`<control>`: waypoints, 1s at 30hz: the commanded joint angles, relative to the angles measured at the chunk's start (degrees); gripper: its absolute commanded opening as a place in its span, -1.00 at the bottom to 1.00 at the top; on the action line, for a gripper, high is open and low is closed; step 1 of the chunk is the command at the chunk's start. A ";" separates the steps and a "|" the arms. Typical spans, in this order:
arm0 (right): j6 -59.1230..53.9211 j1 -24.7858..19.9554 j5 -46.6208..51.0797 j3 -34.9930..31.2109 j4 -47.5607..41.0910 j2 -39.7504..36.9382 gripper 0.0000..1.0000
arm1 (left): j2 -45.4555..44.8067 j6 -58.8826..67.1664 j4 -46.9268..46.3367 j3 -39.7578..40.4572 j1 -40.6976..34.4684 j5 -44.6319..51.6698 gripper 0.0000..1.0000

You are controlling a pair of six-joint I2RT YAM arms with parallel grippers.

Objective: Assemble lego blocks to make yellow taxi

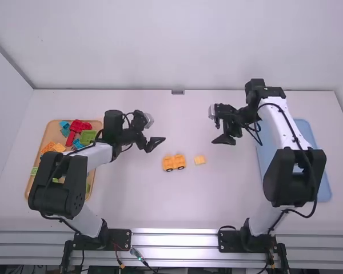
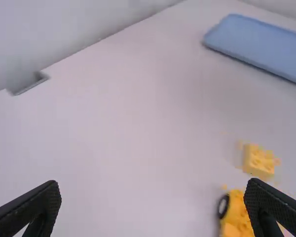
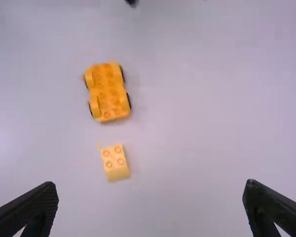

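On the bench point(image 1: 131, 200), the car base point(image 1: 173, 163) lies right of the left pincer point(image 1: 155, 143), the block point(image 1: 200, 160) left of the right pincer point(image 1: 223, 139); beyond them, brick tray point(image 1: 50, 135) left, empty tray point(image 1: 322, 184) right.

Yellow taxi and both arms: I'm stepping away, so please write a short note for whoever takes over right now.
Left gripper: open, holding nothing, beyond the wheeled base and to its left.
Right gripper: open, holding nothing, beyond the small yellow block and to its right.
Parts: the wheeled base stands mid-table; the small yellow block lies just right of it, apart. Mixed blocks are in the brown tray at left; the blue tray is at right.
Done: the base stands on its wheels.
Left: the small block isn't on the base; mounting it looks like the likely next step.
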 commanded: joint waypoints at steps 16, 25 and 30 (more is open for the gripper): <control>-0.79 2.64 -8.70 -22.99 28.59 0.04 0.98 | 0.13 30.03 -10.82 -2.58 -1.27 16.31 0.98; 1.01 4.24 -9.53 -27.39 36.70 7.15 0.98 | 1.09 24.11 -0.57 -8.46 -1.95 12.92 0.98; -2.10 2.29 -12.66 -24.87 32.96 14.29 0.98 | 1.09 23.58 3.17 -11.41 -3.72 8.79 0.98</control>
